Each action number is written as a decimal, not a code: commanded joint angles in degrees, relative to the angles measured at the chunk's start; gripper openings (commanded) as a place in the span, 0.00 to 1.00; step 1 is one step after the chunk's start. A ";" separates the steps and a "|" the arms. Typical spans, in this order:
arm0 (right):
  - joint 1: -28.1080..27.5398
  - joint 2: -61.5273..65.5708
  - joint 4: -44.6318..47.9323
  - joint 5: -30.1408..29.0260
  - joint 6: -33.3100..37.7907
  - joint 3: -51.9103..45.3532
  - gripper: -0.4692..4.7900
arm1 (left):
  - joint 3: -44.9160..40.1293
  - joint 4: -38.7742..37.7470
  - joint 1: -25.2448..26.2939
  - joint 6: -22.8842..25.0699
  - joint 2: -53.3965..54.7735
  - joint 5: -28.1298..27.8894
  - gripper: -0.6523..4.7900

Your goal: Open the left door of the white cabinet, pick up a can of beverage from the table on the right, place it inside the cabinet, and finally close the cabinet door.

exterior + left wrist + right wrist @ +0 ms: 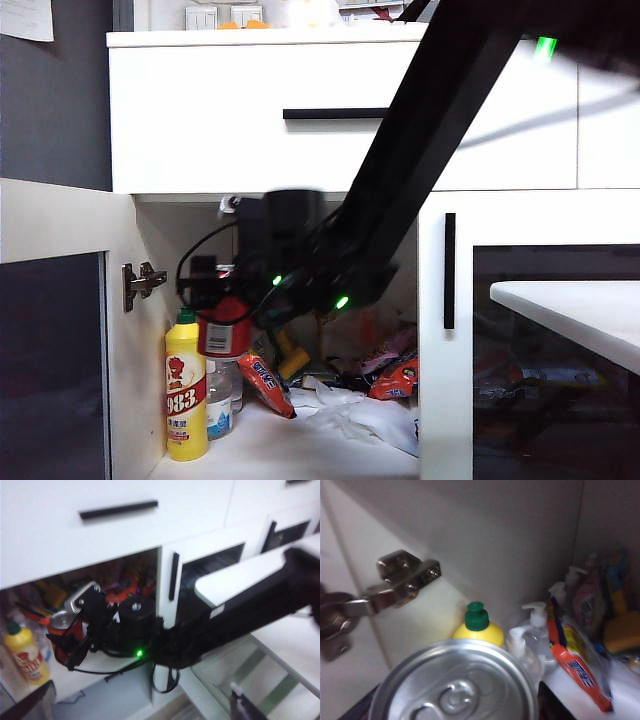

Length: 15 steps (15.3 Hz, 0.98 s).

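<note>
The white cabinet (200, 120) has its left door (55, 330) swung wide open at the left of the exterior view. My right gripper (222, 320) reaches into the open compartment, shut on the red can of beverage (225, 338), which hangs upright above the shelf, just beside the yellow bottle (187, 385). The can's silver top (455, 685) fills the near part of the right wrist view. From outside the cabinet, the left wrist view shows the right arm and the can (67, 632). My left gripper (136, 707) is open and empty.
On the shelf stand clear pump bottles (532, 635), an orange packet (265, 383), a crumpled white cloth (360, 410) and more clutter behind. A metal hinge (140, 283) sticks out of the left wall. The right door (450, 330) is closed. The table (580, 310) edge is at right.
</note>
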 commanded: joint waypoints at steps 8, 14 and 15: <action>-1.68 7.17 -7.69 17.14 -1.09 19.47 0.72 | 0.20 -4.17 0.59 2.32 -1.03 0.00 1.00; -0.46 12.22 -3.52 17.75 5.40 19.89 0.72 | 0.20 -5.20 0.92 2.62 -1.05 0.00 1.00; -0.94 13.33 -5.07 17.40 6.16 21.66 0.72 | 0.20 -5.20 0.92 2.78 -1.05 0.00 1.00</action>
